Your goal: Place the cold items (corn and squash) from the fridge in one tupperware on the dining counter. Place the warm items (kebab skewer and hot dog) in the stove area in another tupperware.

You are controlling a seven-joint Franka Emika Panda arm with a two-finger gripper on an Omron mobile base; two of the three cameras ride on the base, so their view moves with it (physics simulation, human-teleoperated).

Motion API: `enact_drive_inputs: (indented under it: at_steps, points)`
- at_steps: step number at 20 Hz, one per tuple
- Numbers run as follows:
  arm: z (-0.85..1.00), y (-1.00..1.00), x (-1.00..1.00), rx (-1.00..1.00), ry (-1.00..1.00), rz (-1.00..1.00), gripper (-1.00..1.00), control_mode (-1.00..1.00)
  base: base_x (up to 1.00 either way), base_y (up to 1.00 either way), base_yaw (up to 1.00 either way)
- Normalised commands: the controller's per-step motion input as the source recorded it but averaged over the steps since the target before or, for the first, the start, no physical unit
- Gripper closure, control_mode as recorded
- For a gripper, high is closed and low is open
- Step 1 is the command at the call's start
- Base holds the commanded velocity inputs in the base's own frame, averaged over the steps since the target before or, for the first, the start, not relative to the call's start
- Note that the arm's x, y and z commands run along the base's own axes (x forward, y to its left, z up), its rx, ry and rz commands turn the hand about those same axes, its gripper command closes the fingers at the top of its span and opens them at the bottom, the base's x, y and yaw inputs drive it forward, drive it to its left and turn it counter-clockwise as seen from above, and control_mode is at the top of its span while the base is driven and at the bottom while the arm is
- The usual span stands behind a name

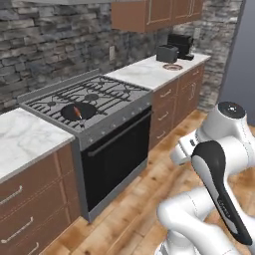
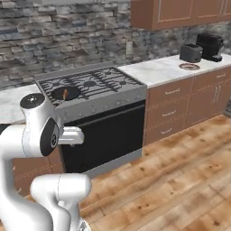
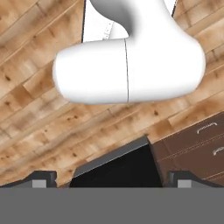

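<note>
room: simulated kitchen w/ grey stone back wall (image 1: 45, 35), brown upper cabinets (image 2: 180, 11), wood plank floor (image 2: 180, 171).
counter run: white-grey marbled top (image 1: 149, 72) over brown drawers (image 2: 173, 113), ran from stove toward far corner; another marbled stretch (image 1: 20, 137) sat on stove's other side.
stove (image 1: 99, 117): steel gas range, black grates, black oven front, stood between the two marbled tops.
arm: white w/ dark joints, folded low in front of stove, over the floor.
toaster (image 2: 191, 53): dark, on far counter just beside a black coffee machine (image 2: 210, 46).
plate (image 2: 189, 66): small round dish, on counter in front of toaster.
pan (image 1: 78, 110): dark, round, on a front burner.
hot dog (image 1: 77, 112): small red-orange piece, lay in the pan; too small to tell more.
gripper (image 3: 112, 179): jaws spread wide, nothing between the tips; pointed down at floor and stove's black front corner, brown drawers beside it.
</note>
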Motion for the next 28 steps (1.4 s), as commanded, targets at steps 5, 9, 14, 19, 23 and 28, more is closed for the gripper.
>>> enact_drive_inputs:
  at_steps: [5, 9, 14, 19, 23, 28]
  points:
    - [0.00, 0.00, 0.00, 0.00, 0.00, 0.00, -1.00, 1.00, 0.85, 0.00, 0.49]
    - [0.00, 0.00, 0.00, 0.00, 0.00, 0.00, -1.00, 1.00, 0.89, -0.02, 0.46]
    - [0.00, 0.00, 0.00, 0.00, 0.00, 0.00, -1.00, 1.00, 0.78, -0.30, 0.43]
    - [0.00, 0.00, 0.00, 0.00, 0.00, 0.00, -1.00, 1.00, 0.53, -0.57, 0.31]
    - [0.00, 0.00, 0.00, 0.00, 0.00, 0.00, -1.00, 1.00, 0.36, -0.54, 0.15]
    - [0.00, 0.00, 0.00, 0.00, 0.00, 0.00, -1.00, 1.00, 0.52, -0.02, 0.12]
